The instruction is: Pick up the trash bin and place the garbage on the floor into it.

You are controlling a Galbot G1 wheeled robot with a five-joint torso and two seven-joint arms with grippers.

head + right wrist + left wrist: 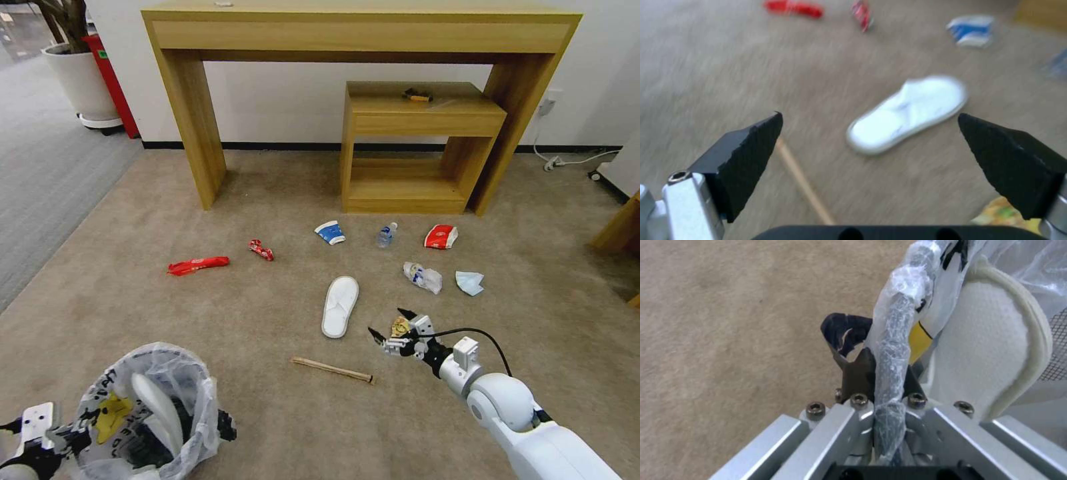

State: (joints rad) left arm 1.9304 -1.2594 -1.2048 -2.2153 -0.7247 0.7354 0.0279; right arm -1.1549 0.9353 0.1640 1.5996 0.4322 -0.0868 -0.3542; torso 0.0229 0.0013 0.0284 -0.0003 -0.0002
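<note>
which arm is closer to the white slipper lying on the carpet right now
Right. The right end effector, open, hovers just beside the slipper, toward the robot's right. The left end effector is well off to the left, clamped on the trash bin rim.

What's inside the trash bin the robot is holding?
A white slipper stands inside the trash bin, beside something yellow. The left gripper pinches the bin's rim. The crinkled bag and slipper hide whatever lies deeper down.
</note>
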